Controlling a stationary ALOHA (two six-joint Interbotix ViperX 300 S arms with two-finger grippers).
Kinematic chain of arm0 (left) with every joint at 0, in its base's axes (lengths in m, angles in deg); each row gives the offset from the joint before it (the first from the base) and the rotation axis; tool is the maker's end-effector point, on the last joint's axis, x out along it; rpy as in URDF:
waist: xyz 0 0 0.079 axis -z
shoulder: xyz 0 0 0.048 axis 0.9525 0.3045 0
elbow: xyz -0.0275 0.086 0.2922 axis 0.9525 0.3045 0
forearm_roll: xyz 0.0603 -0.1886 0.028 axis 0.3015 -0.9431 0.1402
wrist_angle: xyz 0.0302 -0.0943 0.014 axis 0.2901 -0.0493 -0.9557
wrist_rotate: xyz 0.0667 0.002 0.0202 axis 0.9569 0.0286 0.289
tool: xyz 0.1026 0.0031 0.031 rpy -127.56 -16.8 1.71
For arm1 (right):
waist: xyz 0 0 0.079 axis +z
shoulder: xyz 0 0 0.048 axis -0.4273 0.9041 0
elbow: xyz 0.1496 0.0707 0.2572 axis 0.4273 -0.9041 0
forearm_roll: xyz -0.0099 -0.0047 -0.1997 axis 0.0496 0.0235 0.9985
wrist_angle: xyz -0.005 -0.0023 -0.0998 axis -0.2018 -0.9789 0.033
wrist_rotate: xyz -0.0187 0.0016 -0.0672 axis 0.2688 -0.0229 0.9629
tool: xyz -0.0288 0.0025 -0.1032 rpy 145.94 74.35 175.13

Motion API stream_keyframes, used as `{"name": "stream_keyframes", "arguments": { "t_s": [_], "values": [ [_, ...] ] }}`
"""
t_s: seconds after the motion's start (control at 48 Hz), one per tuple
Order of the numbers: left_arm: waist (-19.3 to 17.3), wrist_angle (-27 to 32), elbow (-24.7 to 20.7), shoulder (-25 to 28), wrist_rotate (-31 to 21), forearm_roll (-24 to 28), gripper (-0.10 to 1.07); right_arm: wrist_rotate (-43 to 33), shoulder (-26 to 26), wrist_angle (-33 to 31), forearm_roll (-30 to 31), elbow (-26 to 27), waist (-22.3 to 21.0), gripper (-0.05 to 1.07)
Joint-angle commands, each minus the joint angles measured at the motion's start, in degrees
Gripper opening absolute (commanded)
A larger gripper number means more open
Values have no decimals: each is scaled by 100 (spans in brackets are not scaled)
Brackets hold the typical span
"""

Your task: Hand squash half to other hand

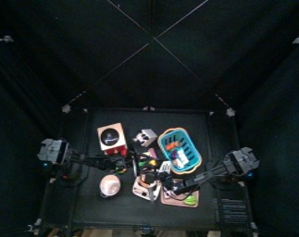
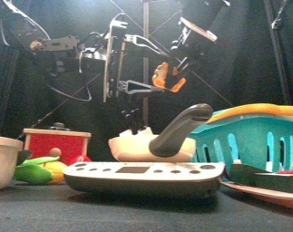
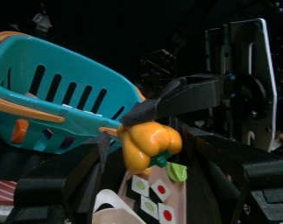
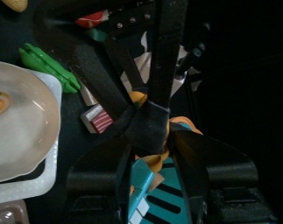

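The squash half [image 3: 150, 144], orange-yellow with a green stem end, hangs in the air above the middle of the tabletop [image 2: 40, 213], well clear of everything standing on it. In the front view it [image 2: 166, 76] shows between the two arms, high over the toy stove.

The left wrist view shows the right end effector [image 3: 155, 109] reaching in, its dark fingers [image 3: 185, 94] pinching the squash from above. The left end effector [image 3: 137, 179] has its jaws spread wide, one on each side of the squash and just beside it; whether they touch it cannot be told. In the right wrist view the right end effector [image 4: 150, 144] is pressed onto the squash [image 4: 167, 131], of which only orange slivers show, with the left arm's black links crossing in front.

Below, the teal basket [image 2: 251, 136] with orange handles stands on the right side of the tabletop in the front view, and a toy stove [image 2: 142, 177] lies near the front edge. A pale frying pan with a dark handle sits on the toy stove. A red box [image 2: 58, 143] stands at the left, with green and yellow toy food [image 2: 37, 169] just in front of it and a white cup [image 2: 4, 161] at the far left. The pale frying pan shows in the right wrist view.
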State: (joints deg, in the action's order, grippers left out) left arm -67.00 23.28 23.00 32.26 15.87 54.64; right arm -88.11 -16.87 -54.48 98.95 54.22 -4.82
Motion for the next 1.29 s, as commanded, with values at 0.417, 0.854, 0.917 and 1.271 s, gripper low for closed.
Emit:
{"name": "stream_keyframes", "arguments": {
  "t_s": [0.417, 0.854, 0.917, 1.271],
  "values": [
    [-9, -26, -141, 18, 0, -202, 81, -18, -97, 18, 70, 149, -18, 70],
    [-9, -26, -62, -35, 26, -167, 76, -26, -79, 580, -457, 158, -26, 92],
    [-18, -26, -44, -35, 26, -176, 76, -26, -79, 562, -483, 141, -35, 98],
    [-44, -18, 246, -158, 44, -18, 76, -44, -343, 703, -545, 158, 18, 103]
  ]
}}
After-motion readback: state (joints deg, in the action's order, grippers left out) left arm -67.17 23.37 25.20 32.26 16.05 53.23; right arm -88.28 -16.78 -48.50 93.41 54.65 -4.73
